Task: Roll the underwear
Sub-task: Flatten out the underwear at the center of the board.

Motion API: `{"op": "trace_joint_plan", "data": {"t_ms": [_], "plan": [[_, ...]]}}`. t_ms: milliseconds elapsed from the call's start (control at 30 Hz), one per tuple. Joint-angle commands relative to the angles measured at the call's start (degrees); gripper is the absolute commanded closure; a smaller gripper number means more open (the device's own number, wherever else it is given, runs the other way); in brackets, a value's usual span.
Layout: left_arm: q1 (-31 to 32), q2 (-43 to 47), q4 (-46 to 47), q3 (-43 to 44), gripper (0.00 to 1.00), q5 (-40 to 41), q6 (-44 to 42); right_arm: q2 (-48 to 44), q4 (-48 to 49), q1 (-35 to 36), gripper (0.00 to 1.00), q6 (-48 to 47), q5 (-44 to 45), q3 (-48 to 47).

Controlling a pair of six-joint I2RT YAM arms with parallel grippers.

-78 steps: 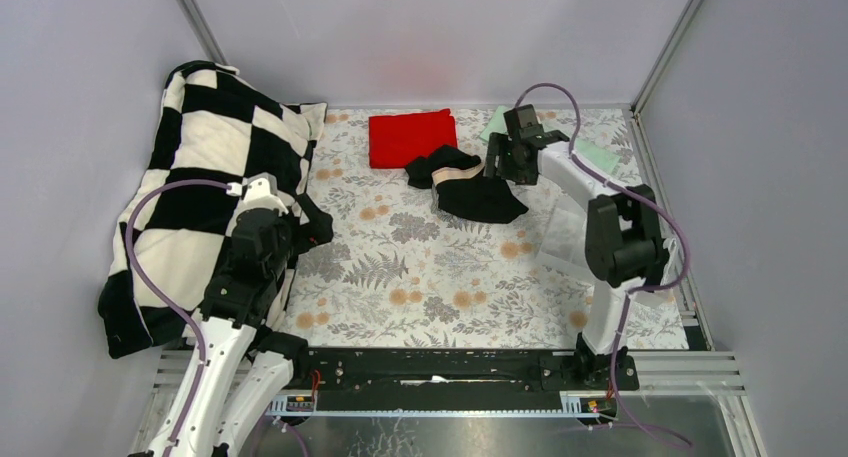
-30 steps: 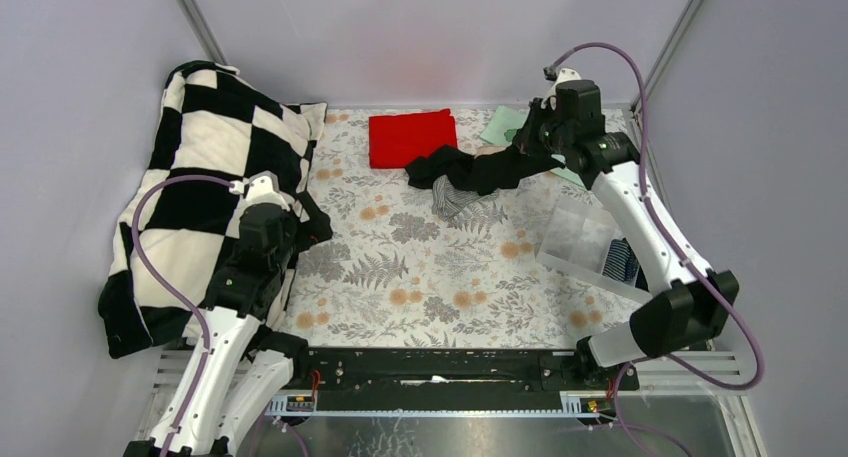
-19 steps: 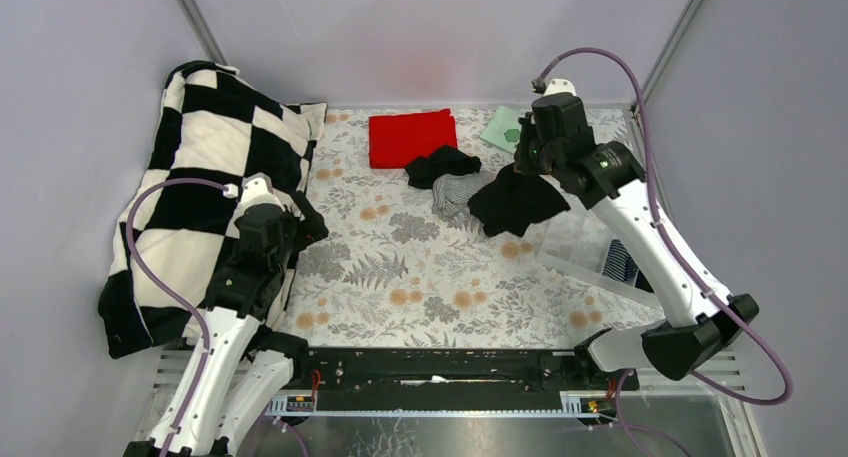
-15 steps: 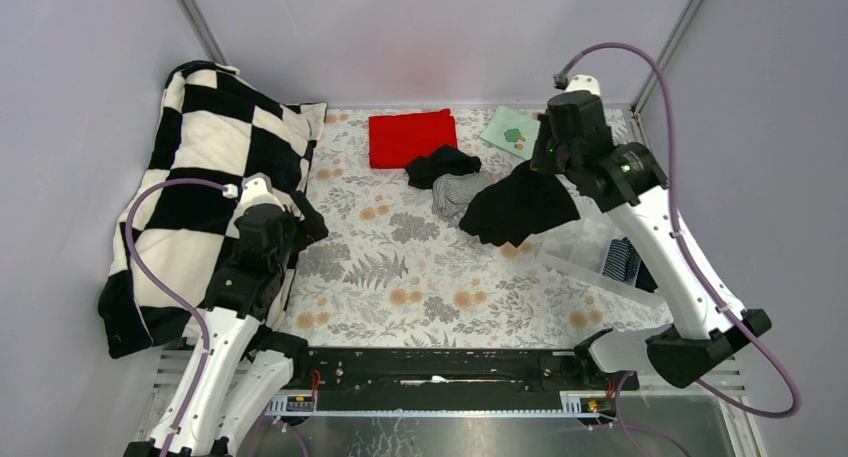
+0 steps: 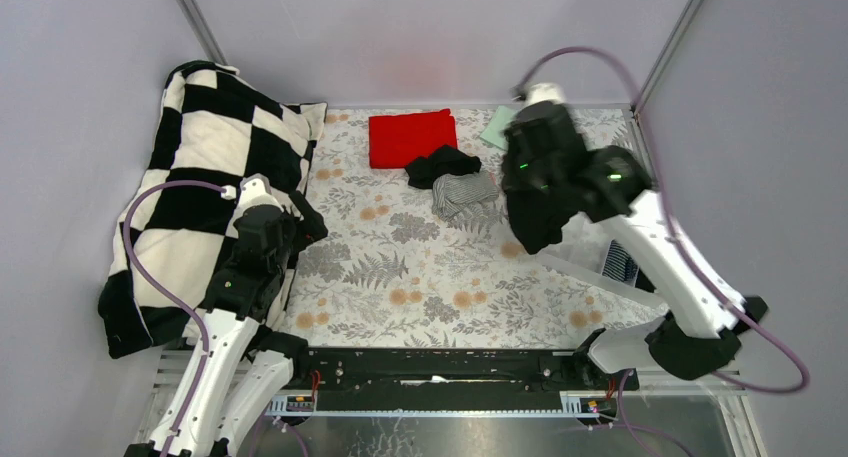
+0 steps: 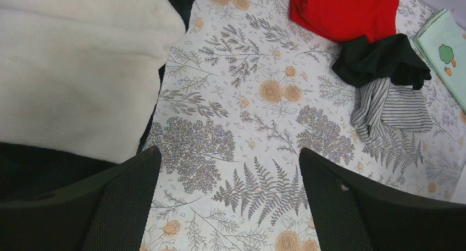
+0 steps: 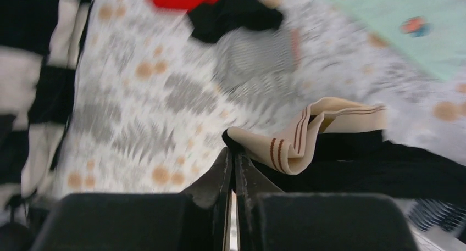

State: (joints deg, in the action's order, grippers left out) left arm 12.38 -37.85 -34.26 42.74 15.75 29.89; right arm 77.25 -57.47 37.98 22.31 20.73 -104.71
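Underwear point(image 7: 351, 168), a black pair with a cream waistband, hangs from the right claw point(image 7: 233, 152), whose fingers pinch the band; blur smears that raised arm in the top view. The pair dangles over the surface point(image 5: 420, 277) near its right edge. A second black pair point(image 6: 384, 59) and a striped pair point(image 6: 393, 105) touch near the far edge. The left claw point(image 6: 228, 152) hovers spread and empty by the left edge.

Top view high, looking down from near side. Wrist views close, oblique. All three share red cloth point(image 5: 412, 137).
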Motion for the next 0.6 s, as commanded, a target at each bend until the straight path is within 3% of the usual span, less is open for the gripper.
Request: {"op": "trace_joint_plan", "data": {"t_ms": [0,133,200,233,400,567], "plan": [[0.2,1.0,-0.5,1.0,0.01,2.3,0.4,7.0,7.9,12.4,0.91,5.9,-5.3,8.3],[0.2,1.6,-0.8,1.1,0.01,3.3,0.5,11.1,28.1,16.4,0.73,12.7,-24.5,19.8],[0.2,2.0,-0.9,1.2,0.01,4.0,0.6,12.2,36.6,16.7,0.5,16.8,-31.6,24.3],[0.2,2.2,-0.9,1.1,0.01,4.2,0.8,12.3,38.9,16.7,0.44,17.5,-33.0,25.7],[0.2,1.9,-0.7,1.2,0.01,3.0,0.8,6.9,34.8,16.7,0.25,16.0,-24.2,27.8],[0.2,-0.4,-0.2,2.3,0.01,-5.5,4.9,1.6,22.6,16.2,0.22,13.5,-3.8,30.4]]}}
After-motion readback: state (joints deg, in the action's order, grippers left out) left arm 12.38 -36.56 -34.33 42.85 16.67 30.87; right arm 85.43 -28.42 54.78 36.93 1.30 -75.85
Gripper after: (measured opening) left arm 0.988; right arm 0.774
